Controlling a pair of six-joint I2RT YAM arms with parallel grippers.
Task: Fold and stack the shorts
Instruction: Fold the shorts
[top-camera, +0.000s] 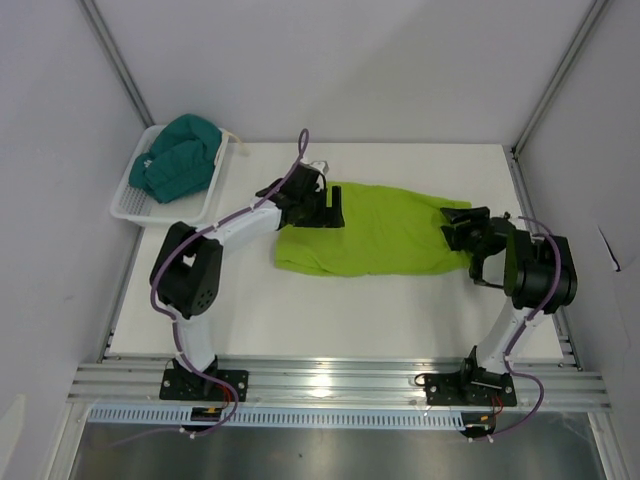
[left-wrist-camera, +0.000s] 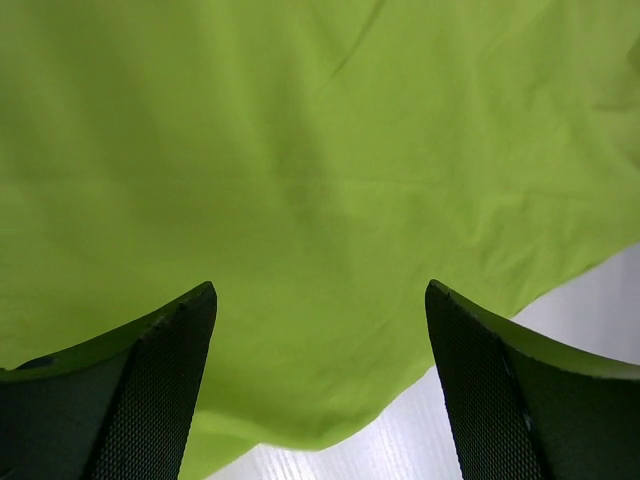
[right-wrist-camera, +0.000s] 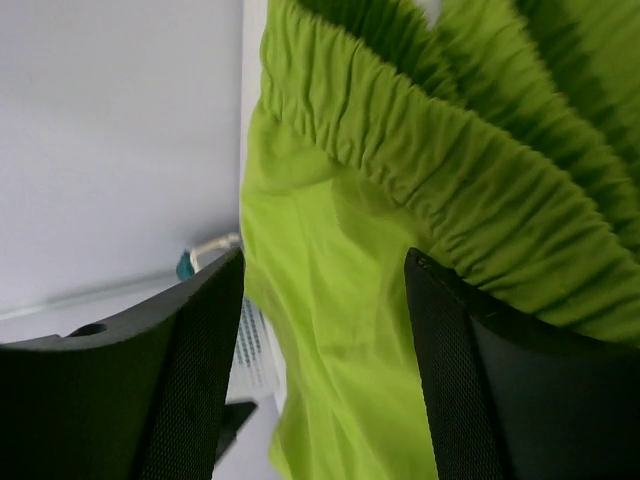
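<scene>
White tabletop (top-camera: 300, 310) fills a booth of pale walls with aluminium posts in the corners, and both arms reach in from a rail along its near edge. At the far left corner sits a white mesh basket (top-camera: 125, 205), tilted slightly against the wall, and in it lie the dark teal shorts (top-camera: 180, 155), bunched in a heap, with a cream drawstring (top-camera: 232, 135) trailing over the far rim. The lime green shorts (top-camera: 380, 235) lie spread out across the middle of the table, lengthwise from left to right, well apart from the basket. The left gripper (top-camera: 325, 210) is at the far left end of the green shorts, over the cloth. In the left wrist view its fingers (left-wrist-camera: 170, 380) stand wide apart, smooth green fabric (left-wrist-camera: 300, 150) fills the gap beyond them, and a strip of bare table shows at the lower right; nothing is pinched. The right gripper (top-camera: 458, 228) is at the opposite end, where the cloth rises to a small peak against it. In the right wrist view its jaws are also apart, and the gathered elastic waistband (right-wrist-camera: 470, 190) runs slantwise just past the right finger (right-wrist-camera: 500, 400), with more green cloth showing in the gap; whether the pads touch the cloth cannot be told.
</scene>
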